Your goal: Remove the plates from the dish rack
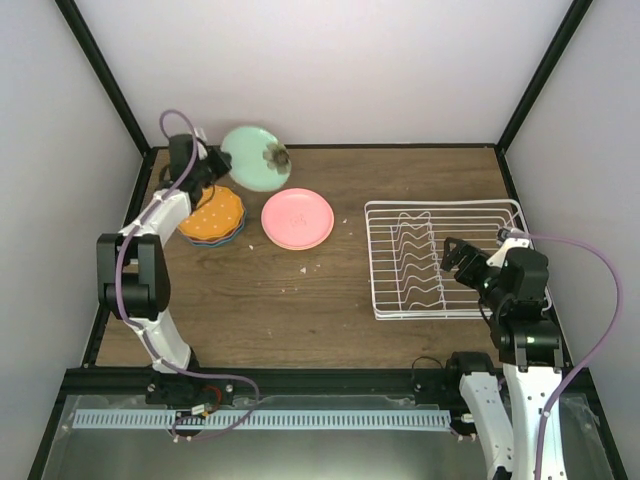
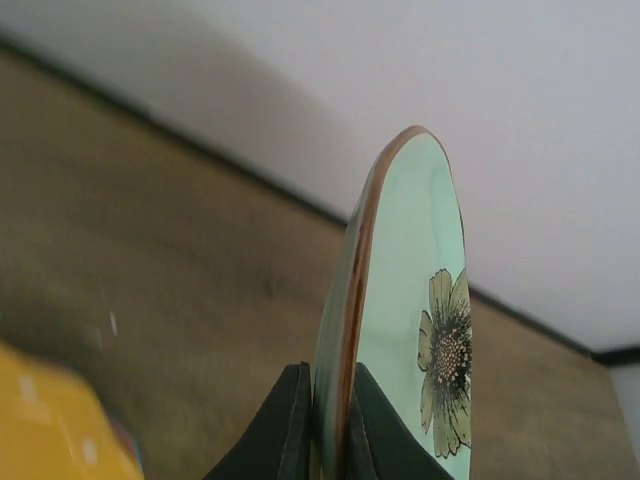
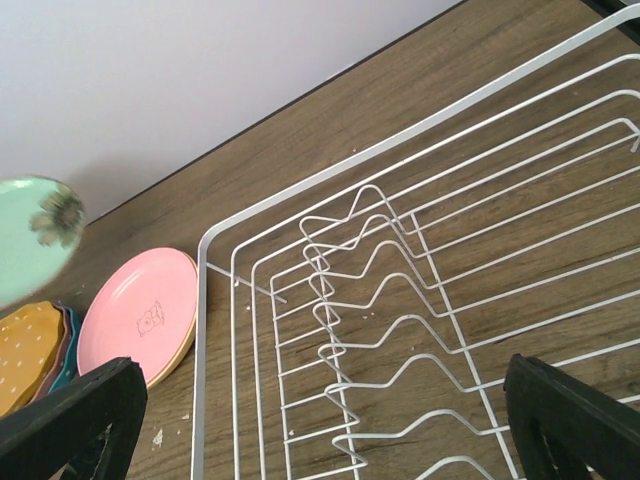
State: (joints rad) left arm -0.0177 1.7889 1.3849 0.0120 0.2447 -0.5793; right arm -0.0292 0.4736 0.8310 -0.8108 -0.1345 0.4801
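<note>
My left gripper (image 1: 222, 165) is shut on the rim of the mint green plate (image 1: 255, 158) with a dark flower mark, holding it tilted, face up, above the far left of the table. In the left wrist view the black fingers (image 2: 290, 425) pinch the plate (image 2: 405, 300) at its lower edge. A dotted orange plate (image 1: 212, 213) tops a stack below it, and a pink plate (image 1: 297, 218) lies flat beside the stack. The white wire dish rack (image 1: 440, 204) holds no plates. My right gripper (image 1: 452, 258) hovers open over the rack (image 3: 198, 356), holding nothing.
The right wrist view also shows the pink plate (image 3: 140, 315), the stack (image 3: 30, 350) and the held mint plate (image 3: 35, 235) to the left of the rack. White walls with black frame posts close in the table's back and sides.
</note>
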